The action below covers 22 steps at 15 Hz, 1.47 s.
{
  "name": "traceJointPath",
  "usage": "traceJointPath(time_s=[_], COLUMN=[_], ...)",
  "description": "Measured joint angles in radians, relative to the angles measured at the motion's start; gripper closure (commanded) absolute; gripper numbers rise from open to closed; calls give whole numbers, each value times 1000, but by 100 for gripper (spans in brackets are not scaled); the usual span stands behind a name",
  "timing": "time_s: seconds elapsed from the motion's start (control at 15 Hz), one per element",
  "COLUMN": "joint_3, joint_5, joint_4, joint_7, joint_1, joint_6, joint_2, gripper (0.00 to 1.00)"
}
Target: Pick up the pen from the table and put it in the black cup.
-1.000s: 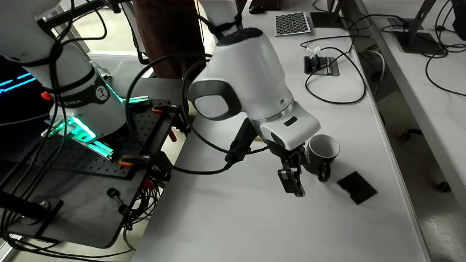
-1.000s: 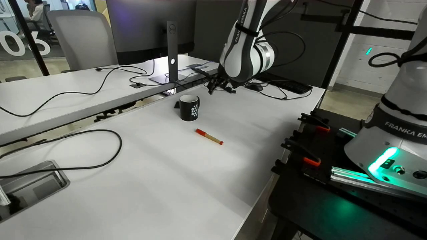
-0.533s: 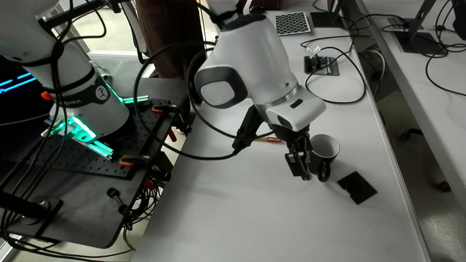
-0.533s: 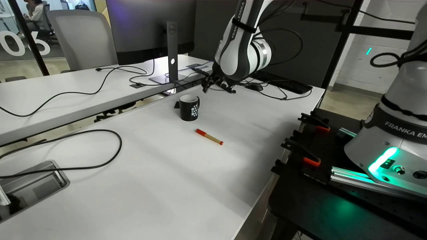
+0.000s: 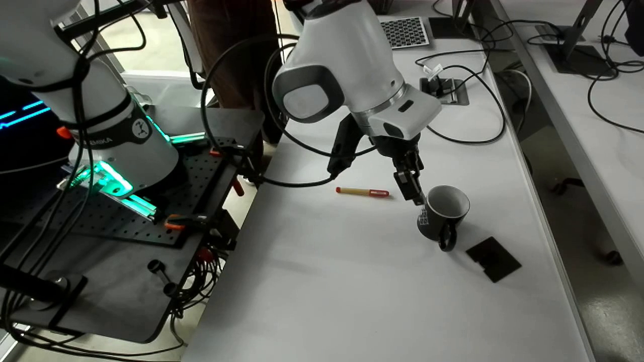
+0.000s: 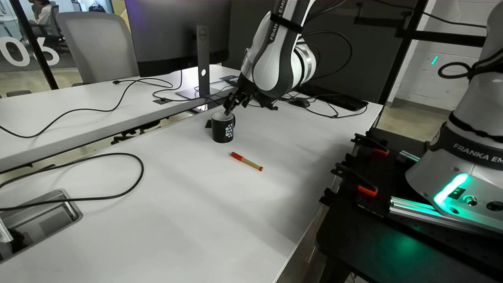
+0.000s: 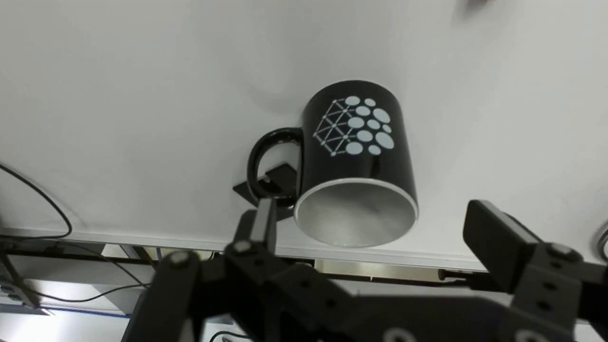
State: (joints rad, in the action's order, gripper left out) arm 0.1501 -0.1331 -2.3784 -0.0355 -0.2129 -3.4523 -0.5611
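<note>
Two jaws of the gripper (image 7: 368, 221) stand spread wide, the upright black cup (image 7: 358, 161) showing between them in the wrist view, while in an exterior view the red-and-tan pen (image 5: 362, 192) lies flat on the table (image 5: 352, 291), left of the jaws and apart from them.

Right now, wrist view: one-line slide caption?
Open gripper pointed at the upright black cup, nothing held, a flat black piece partly hidden behind the cup's handle.
</note>
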Motion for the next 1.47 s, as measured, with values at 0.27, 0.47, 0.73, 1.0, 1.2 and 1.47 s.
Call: traceJointPath(time_s=[0.27,0.47,0.73,1.0,1.2,1.47], joint_3=[-34,-47,-20,-10,-10,-39], joint_5=[-1,-2,-10,-13,-12,-4], joint_4=[-40,-79,-126,-133,-133,-128], joint_7=[15,24,24,24,24,24], joint_1=[4,4,-25,-36,-36,-16], joint_6=[0,4,43,48,50,91], joint_2=[1,4,17,22,24,19], gripper=[0,0,0,0,0,0])
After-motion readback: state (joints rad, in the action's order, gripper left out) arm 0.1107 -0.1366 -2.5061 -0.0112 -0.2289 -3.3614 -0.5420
